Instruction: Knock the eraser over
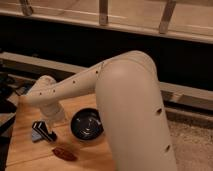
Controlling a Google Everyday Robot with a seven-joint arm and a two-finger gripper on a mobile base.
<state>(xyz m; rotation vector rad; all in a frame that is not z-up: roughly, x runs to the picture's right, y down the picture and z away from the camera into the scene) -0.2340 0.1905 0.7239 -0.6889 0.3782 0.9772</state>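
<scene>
The counter (30, 150) is smooth light wood. The eraser (44, 131) is a small black block with white stripes. It sits near the counter's left side, on a flat pale blue pad (36, 136). The gripper (51, 116) is at the end of the big cream arm (95, 82). It hangs just above and right of the eraser, very close. A round black bowl (87, 124) is to the right. A dark red leaf shape (64, 153) lies in front.
</scene>
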